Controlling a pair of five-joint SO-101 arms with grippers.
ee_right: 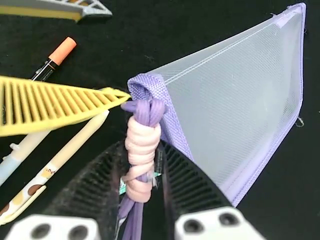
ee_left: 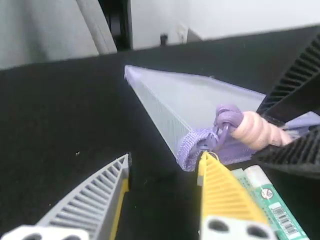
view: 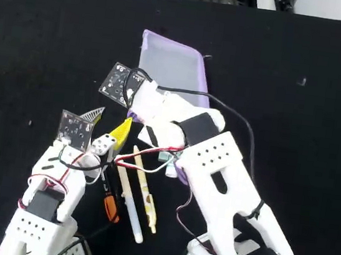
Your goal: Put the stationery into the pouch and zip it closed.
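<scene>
Within rt pincer (ee_right: 142, 156): pink zip pull (ee_right: 141, 134)

Purple mesh pouch (view: 170, 61) held up by its zip pull, 3 pens (view: 128, 199) just beside it

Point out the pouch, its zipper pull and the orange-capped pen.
pouch (ee_right: 240, 90): right wrist view, on the middle of its mesh face.
zipper pull (ee_right: 140, 150): right wrist view, on the pink coil of the cord.
orange-capped pen (ee_right: 60, 53): right wrist view, on its orange cap.
</scene>
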